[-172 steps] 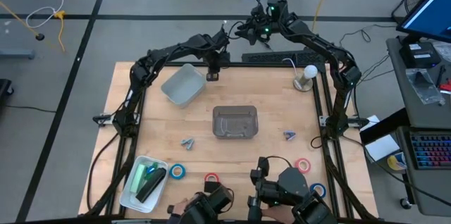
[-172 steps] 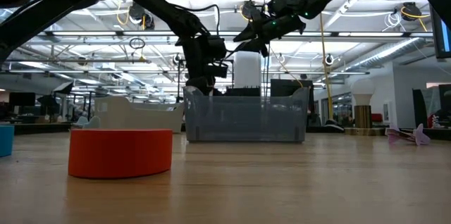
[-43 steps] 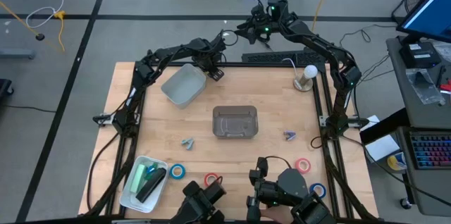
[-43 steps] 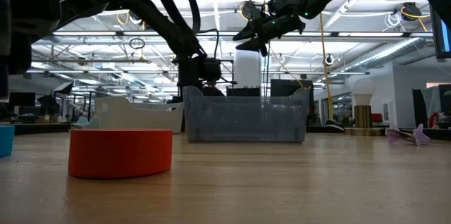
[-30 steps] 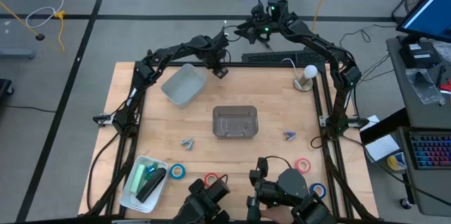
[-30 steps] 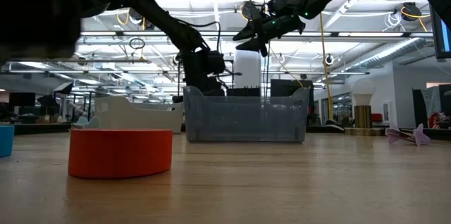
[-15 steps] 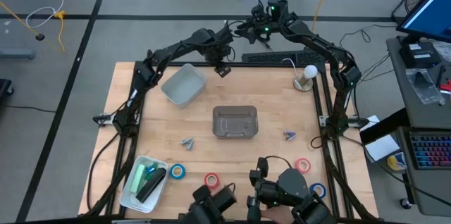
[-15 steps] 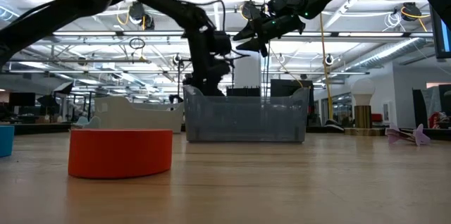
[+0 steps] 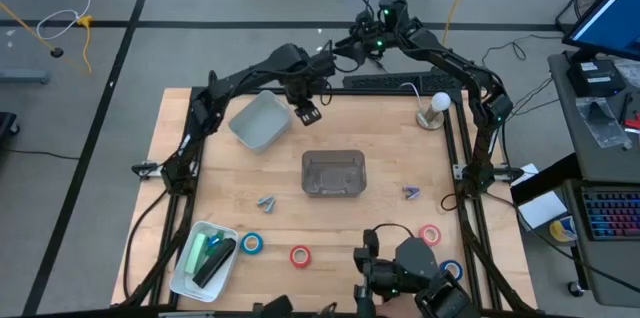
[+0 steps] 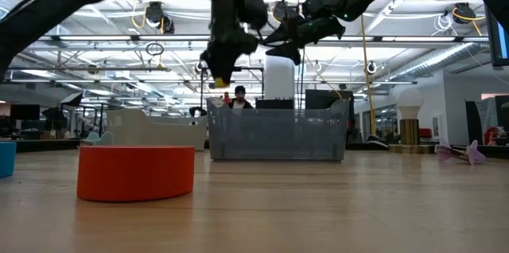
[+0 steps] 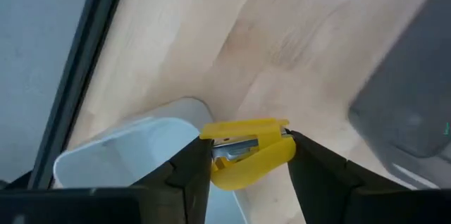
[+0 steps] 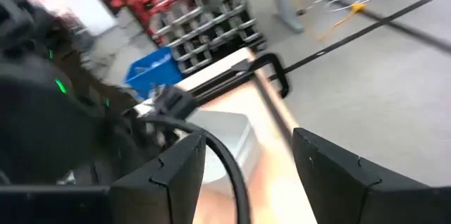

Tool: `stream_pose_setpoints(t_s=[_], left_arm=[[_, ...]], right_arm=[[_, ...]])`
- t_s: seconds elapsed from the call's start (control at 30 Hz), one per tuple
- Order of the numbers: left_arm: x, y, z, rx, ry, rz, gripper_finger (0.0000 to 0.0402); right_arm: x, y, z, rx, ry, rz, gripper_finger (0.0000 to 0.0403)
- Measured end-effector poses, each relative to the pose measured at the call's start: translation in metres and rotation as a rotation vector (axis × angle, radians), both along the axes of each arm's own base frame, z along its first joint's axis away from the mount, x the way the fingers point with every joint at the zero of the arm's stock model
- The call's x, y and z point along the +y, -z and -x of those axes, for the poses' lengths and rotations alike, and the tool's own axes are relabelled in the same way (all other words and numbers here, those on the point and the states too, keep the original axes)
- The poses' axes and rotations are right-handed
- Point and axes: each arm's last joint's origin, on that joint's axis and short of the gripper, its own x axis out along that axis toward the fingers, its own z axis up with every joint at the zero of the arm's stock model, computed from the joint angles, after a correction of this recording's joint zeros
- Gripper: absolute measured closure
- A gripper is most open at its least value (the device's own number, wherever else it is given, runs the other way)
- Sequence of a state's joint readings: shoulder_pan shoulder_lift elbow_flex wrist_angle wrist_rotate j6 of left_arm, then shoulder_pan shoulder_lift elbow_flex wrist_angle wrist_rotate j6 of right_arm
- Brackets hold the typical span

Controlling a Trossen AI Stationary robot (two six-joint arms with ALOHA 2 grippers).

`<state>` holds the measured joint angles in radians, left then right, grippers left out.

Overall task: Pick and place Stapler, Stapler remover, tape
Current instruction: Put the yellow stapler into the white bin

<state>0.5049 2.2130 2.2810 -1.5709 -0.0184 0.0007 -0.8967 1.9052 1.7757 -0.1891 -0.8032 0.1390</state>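
My left gripper (image 9: 308, 110) hangs above the table between the pale bin (image 9: 260, 121) and the grey clear bin (image 9: 334, 173), shut on a small yellow stapler remover (image 11: 248, 152). My right gripper (image 12: 246, 175) waits open, high over the far edge (image 9: 348, 48). Two other removers lie flat on the wood, one grey (image 9: 265, 202) and one purple (image 9: 411, 192). The tape rolls lie flat near the near edge: blue (image 9: 252, 243), red (image 9: 300, 255), red (image 9: 430, 234), blue (image 9: 452, 270). A green and a black stapler lie in the white tray (image 9: 185, 273). My left gripper pinches the yellow stapler remover between its two fingers, one finger (image 11: 190, 171) on each of its ends. The fingers come from above, pointing down (image 10: 216, 74). The remover is lifted clear of the table and hangs over the pale bin's rim (image 11: 134, 136).
A lamp with a white bulb (image 9: 437, 106) stands at the far right corner. Bare wood lies between the grey bin and the tape rolls. In the low view the red roll (image 10: 135, 172) stands closest, with the grey bin (image 10: 277, 132) behind it.
My left gripper has risen from beside the pale bin's far rim and swung a little toward the grey bin. The left dark shape at the near edge has mostly drawn back out of the high view. The right arm has kept still.
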Motion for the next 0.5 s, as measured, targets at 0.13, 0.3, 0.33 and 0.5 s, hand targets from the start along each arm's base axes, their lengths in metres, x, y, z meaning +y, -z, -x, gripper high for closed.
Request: stream_pose_setpoints(t_s=[0.13,0.3,0.33,0.5], left_arm=[[-0.017,-0.031,0.01,-0.069,-0.027,-0.039,0.0244],[-0.051,-0.069,0.025,-0.163,-0.077,-0.064,0.0222],[-0.06,-0.073,0.028,-0.17,-0.085,-0.063,0.0218],[-0.112,-0.086,0.052,-0.172,-0.128,-0.053,0.0229]], right_arm=[[0.003,0.001,0.0,-0.015,-0.084,-0.049,0.0195],[0.008,-0.002,-0.001,-0.055,-0.191,-0.097,0.0195],[0.009,-0.003,-0.001,-0.06,-0.207,-0.101,0.0195],[0.007,0.002,0.001,-0.05,-0.212,-0.125,0.0195]])
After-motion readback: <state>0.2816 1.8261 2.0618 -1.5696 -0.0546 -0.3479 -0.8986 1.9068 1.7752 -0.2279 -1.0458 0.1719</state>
